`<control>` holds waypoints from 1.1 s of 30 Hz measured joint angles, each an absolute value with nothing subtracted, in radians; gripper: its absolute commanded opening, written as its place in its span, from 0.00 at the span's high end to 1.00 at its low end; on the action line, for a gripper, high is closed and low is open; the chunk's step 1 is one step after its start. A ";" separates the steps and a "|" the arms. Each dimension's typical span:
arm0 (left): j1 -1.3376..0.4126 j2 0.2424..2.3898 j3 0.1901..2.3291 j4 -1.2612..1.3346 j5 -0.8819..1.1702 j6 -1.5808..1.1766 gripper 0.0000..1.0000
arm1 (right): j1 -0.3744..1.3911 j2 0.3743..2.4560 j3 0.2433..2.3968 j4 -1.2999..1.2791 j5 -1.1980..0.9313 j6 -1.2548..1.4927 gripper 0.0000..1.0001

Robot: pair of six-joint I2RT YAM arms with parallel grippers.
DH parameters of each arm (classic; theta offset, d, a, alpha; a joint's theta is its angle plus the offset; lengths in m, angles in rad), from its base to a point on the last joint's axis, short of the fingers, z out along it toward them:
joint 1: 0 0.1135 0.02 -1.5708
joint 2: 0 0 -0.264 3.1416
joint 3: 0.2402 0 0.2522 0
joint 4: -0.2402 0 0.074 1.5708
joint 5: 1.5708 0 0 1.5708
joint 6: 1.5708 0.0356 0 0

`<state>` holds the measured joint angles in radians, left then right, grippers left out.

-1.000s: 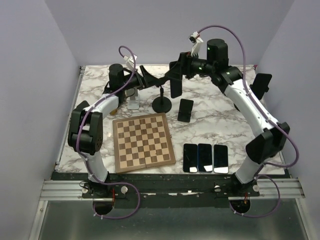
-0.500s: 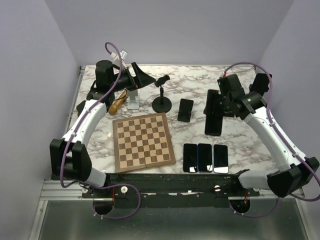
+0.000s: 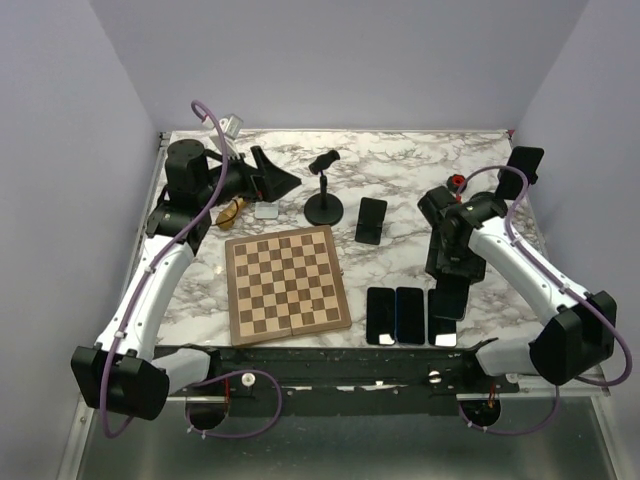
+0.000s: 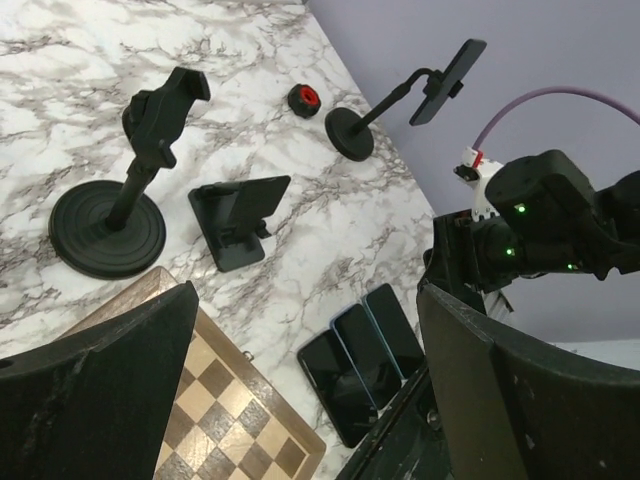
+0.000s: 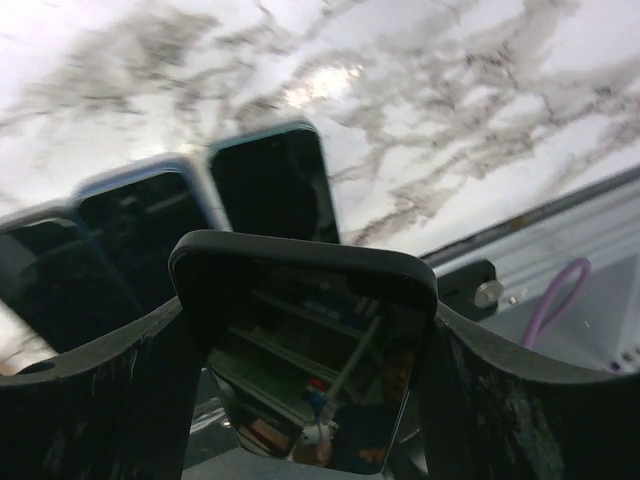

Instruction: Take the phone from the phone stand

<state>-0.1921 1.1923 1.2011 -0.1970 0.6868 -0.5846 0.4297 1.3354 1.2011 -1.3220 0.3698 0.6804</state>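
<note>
Left of the chessboard, open marble table runs out to the left edge. Your left gripper hangs beyond the chessboard's far-left corner, its jaws spread wide with nothing between them. Lilac walls close the table on the left, far and right sides; only the near edge is unwalled.

Just past the chessboard's far-right corner, the phone stand sits upright on its round base, and its clamp holds nothing. Right of that corner, a small folding stand sits empty. Off the chessboard's right edge, three phones lie flat, side by side, along the table's near edge.

The phone is further right of the chessboard, over the rightmost of those three. You cannot tell whether it touches them. Your right gripper is clamped across the phone's width. The phone's long axis runs far to near, its free end points toward the near edge, and in the wrist view its glass faces the camera.

Far right of the chessboard, near the right wall, a tall stand holds another handset, with a red-capped item close by.
</note>
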 measured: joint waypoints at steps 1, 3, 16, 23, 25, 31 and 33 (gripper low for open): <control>-0.192 1.178 1.181 -0.198 0.682 -0.578 0.02 | 0.430 1.347 1.177 -1.322 0.384 0.692 0.99; -0.192 1.165 1.147 -0.196 0.674 -0.569 0.01 | 0.430 1.385 1.127 -1.333 0.402 0.718 0.99; -0.200 1.111 1.063 -0.127 0.674 -0.609 0.02 | 0.429 1.650 1.111 -1.380 0.512 0.830 0.99; -0.243 1.082 1.062 -0.121 0.673 -0.604 0.01 | 0.425 1.713 1.261 -1.357 0.549 0.791 0.99; -0.256 1.083 1.062 -0.123 0.668 -0.595 0.01 | 0.425 1.726 1.313 -1.318 0.550 0.737 0.99; -0.276 1.080 1.062 -0.141 0.647 -0.565 0.02 | 0.401 1.749 1.308 -1.143 0.616 0.490 0.99; -0.279 1.073 1.062 -0.156 0.628 -0.545 0.02 | 0.356 1.752 1.272 -1.093 0.622 0.414 0.99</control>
